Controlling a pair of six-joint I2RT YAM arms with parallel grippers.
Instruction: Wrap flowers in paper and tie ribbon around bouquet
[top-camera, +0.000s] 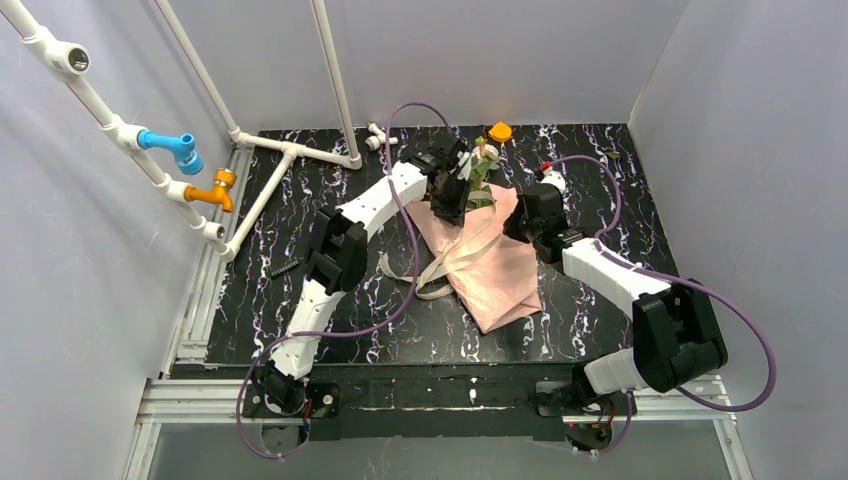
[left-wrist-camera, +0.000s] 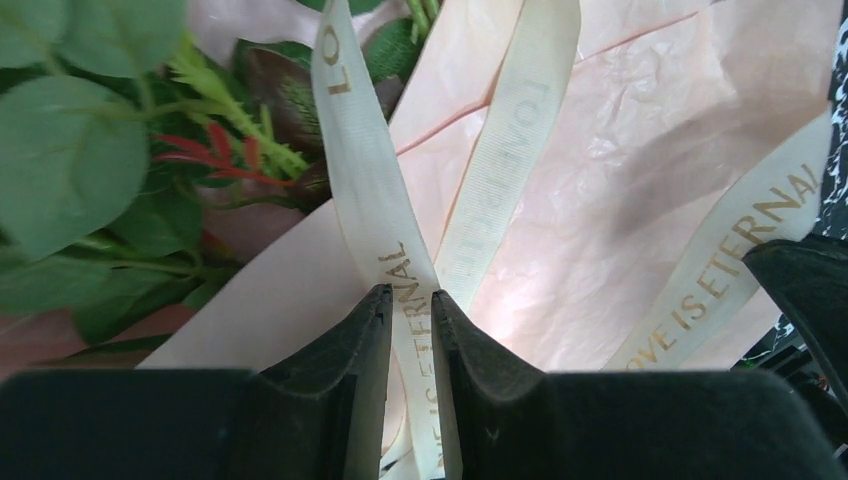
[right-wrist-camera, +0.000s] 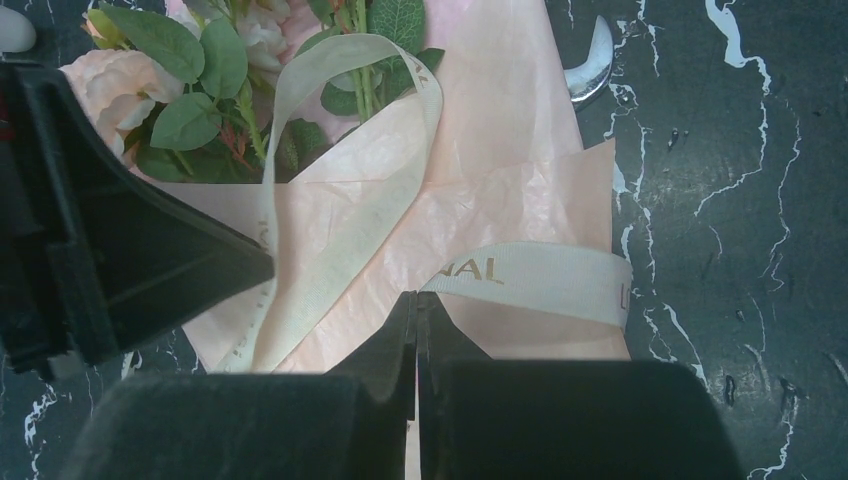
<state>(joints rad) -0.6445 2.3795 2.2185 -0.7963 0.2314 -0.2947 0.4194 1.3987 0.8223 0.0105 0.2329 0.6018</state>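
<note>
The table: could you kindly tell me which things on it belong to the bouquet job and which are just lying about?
For the job:
flowers
pink paper
cream ribbon

Lying about:
steel spanner
small orange object
white pipe fittings

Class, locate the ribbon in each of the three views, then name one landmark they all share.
Top external: ribbon crosses the paper, centre.
Left wrist: centre, pinched in the left gripper.
Right wrist: looped centre-left, over the paper.
Shared landmark: the pink paper.
</note>
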